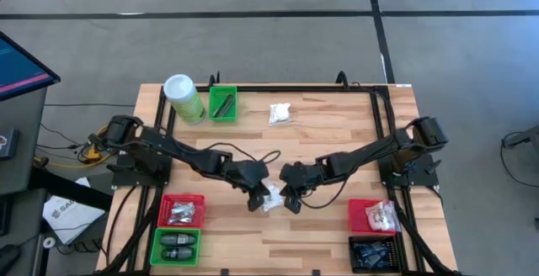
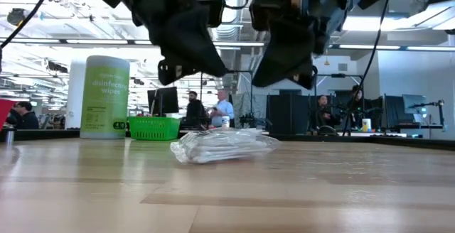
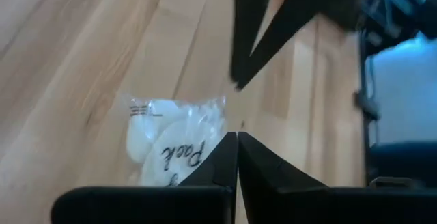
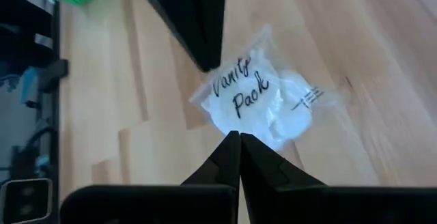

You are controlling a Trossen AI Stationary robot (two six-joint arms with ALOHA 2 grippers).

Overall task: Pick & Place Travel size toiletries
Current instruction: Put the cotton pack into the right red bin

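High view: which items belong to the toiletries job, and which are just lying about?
Job: Vanity Pack sachet between left gripper and right gripper; second white sachet.
Lying about: green wipes canister.

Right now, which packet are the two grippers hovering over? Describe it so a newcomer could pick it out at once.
On the wooden table, look near the front middle, between the left gripper and right gripper, both shut. There lies a clear sachet of white contents, handwritten "Vanity Pack". Unlike the similar white sachet at the back, it sits between the grippers.
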